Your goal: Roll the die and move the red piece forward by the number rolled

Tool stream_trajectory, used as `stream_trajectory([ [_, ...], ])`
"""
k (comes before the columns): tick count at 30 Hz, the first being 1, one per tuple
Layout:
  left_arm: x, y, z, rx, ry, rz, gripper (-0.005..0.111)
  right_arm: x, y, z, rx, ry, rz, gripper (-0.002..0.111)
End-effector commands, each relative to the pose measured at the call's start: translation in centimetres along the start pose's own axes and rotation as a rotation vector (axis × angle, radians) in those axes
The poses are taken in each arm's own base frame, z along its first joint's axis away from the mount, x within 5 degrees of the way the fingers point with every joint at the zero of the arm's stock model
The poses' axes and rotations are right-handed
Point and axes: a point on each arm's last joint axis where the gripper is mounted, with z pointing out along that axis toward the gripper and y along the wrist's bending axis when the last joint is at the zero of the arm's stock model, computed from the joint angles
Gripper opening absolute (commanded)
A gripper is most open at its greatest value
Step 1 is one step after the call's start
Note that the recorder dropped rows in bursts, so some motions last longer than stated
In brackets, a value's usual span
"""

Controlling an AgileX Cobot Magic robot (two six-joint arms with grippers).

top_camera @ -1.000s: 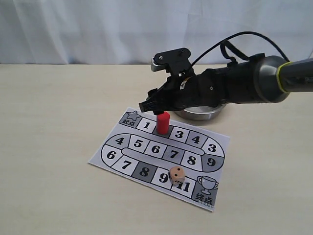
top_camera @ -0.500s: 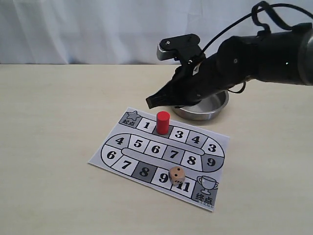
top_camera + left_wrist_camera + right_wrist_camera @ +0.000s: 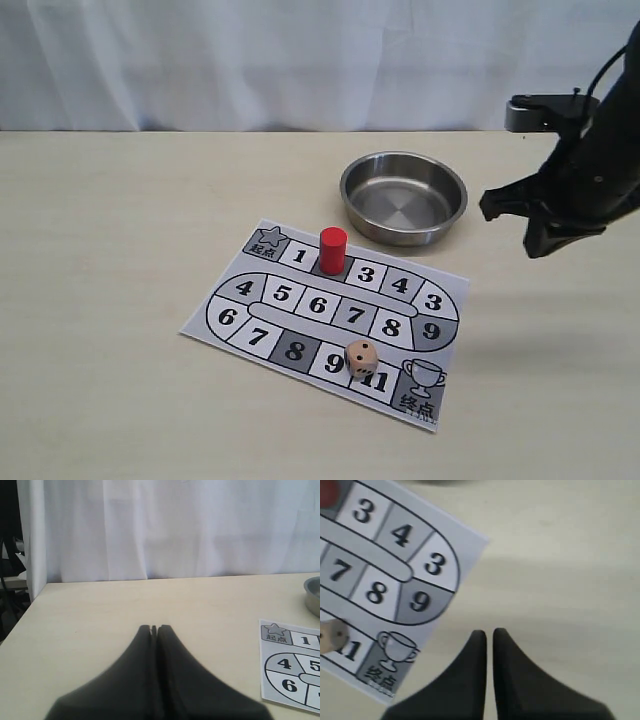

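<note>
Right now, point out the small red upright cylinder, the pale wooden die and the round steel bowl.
small red upright cylinder [image 3: 333, 252], exterior view, its side.
pale wooden die [image 3: 361, 358], exterior view, its middle.
round steel bowl [image 3: 403, 208], exterior view, bare inner floor.

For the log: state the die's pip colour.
Black pips on the pale tan die; exterior view.
</note>
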Motion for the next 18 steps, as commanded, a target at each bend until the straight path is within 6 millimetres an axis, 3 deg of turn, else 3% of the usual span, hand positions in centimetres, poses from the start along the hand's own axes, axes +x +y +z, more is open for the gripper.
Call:
stream_trajectory([
  [1, 0.0, 0.0, 0.0, 0.001, -0.011, -0.005, 0.000, 0.6, -2.4, -0.1, 0.047, 0.042, 0.044, 0.004],
  [8, 0.0, 0.0, 0.0, 0.001, -0.011, -0.005, 0.000, 1.0, -4.6, 0.3, 0.059, 0.036, 0.113, 0.004],
  [18, 0.0, 0.0, 0.0, 0.001, -0.011, -0.005, 0.000, 0.7, -5.1, 0.3, 0.074, -0.004, 0.087, 0.004],
])
